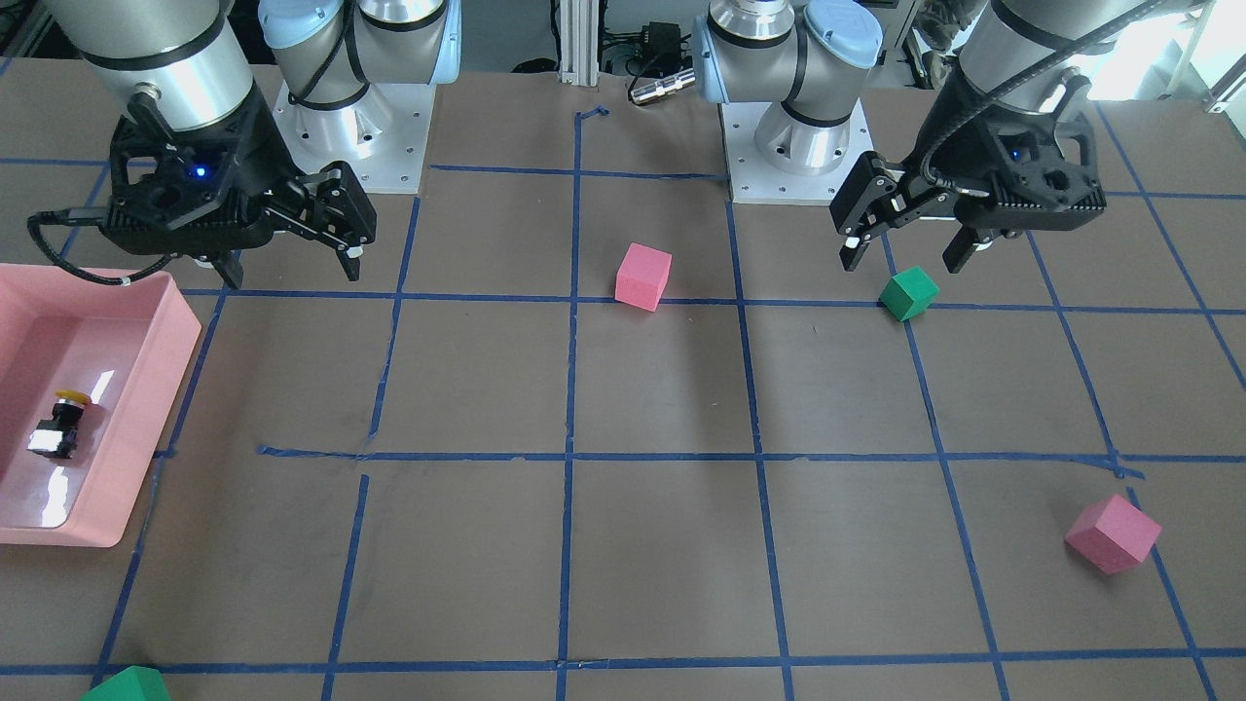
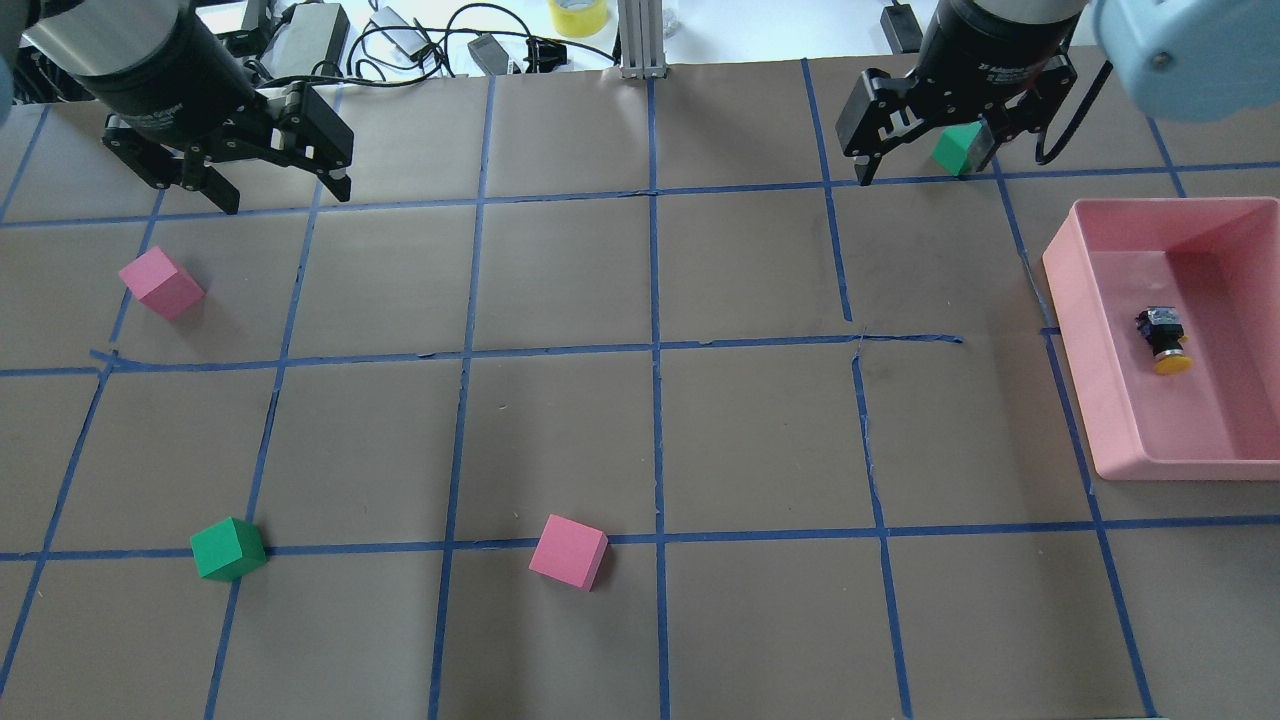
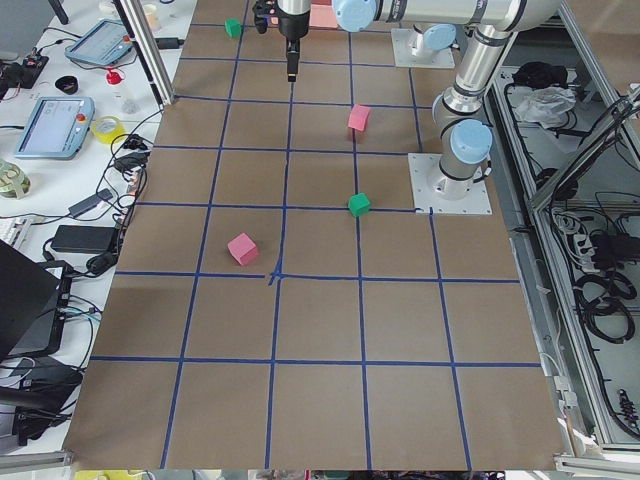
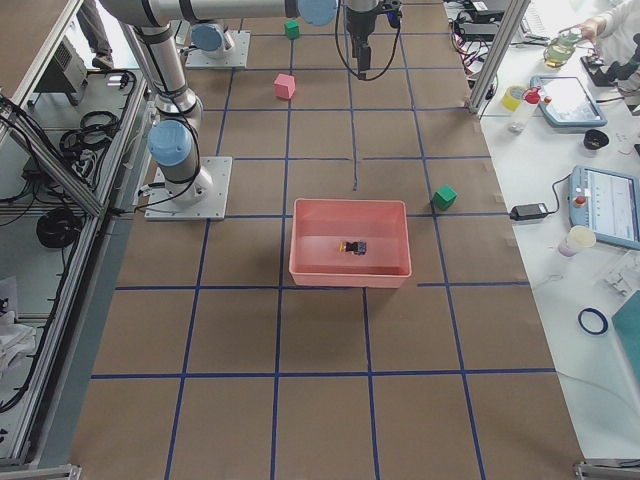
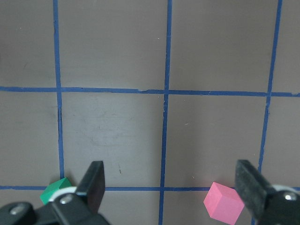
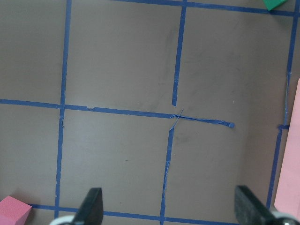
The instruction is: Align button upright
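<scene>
The button [image 1: 63,425] lies on its side inside the pink tray [image 1: 183,336], at the table end on my right side. Its yellow cap points toward the robot's base and its black base points away. It also shows in the overhead view [image 2: 1163,340] and, small, in the exterior right view [image 4: 352,246]. My right gripper [image 1: 292,273] hangs open and empty above the table, just off the tray's robot-side corner, apart from the button. My left gripper [image 1: 902,261] is open and empty over the other half, above a green cube [image 1: 908,294].
A pink cube [image 1: 643,276] sits near the table's middle, another pink cube [image 1: 1113,534] at the far left side, and a second green cube [image 1: 127,686] beyond the tray. Blue tape lines grid the brown table. Both arm bases stand on the robot's edge.
</scene>
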Controlling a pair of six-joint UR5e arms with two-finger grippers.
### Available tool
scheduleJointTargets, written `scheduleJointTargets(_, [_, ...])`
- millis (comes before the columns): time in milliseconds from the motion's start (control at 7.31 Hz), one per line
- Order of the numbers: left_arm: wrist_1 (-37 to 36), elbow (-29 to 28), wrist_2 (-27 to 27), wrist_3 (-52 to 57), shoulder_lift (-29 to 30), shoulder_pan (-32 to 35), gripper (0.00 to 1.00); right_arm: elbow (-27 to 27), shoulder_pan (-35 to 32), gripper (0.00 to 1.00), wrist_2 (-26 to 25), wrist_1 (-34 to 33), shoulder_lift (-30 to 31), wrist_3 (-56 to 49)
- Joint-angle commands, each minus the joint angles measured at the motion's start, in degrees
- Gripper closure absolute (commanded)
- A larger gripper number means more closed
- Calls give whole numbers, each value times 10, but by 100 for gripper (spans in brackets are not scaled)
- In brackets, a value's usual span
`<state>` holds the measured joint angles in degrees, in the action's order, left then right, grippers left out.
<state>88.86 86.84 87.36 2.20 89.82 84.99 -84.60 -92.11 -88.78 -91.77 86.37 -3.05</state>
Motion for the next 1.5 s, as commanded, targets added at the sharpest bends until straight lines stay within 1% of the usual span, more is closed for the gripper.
scheduleJointTargets(0, [0, 0, 0, -1, 0, 0, 0, -5, -4, 0, -11, -1, 3, 15])
scheduleJointTargets(410, [0, 0, 1, -1, -1, 0, 0, -6, -2, 0, -16, -3, 3, 7])
scheduleJointTargets(684, [0, -1, 1, -1, -1, 0, 0, -7, -1, 0, -9, -8, 3, 8])
scheduleJointTargets(1368, [0, -1, 1, -1, -1, 0, 0, -10, 1, 0, -18, -5, 3, 9])
